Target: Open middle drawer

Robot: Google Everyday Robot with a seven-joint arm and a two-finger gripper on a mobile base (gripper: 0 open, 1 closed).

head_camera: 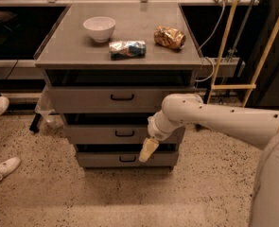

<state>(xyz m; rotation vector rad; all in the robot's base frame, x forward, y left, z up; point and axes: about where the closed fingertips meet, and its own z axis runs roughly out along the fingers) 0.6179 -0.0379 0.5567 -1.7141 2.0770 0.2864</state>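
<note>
A grey metal cabinet has three drawers. The middle drawer (pixel 96 134) has a flat grey front and a small black loop handle (pixel 125 133). It stands slightly forward of the frame, like the other two. My gripper (pixel 147 151) hangs from the white arm (pixel 214 119), which comes in from the right. It points down in front of the right part of the middle drawer, just right of and below the handle, over the gap above the bottom drawer (pixel 101 159).
The top drawer (pixel 82 100) has its own black handle. On the cabinet top (pixel 68 48) sit a white bowl (pixel 99 28), a crumpled blue can and a brown can (pixel 169 37). White shoes (pixel 3 169) are on the speckled floor at left. Yellow poles (pixel 224 41) stand at right.
</note>
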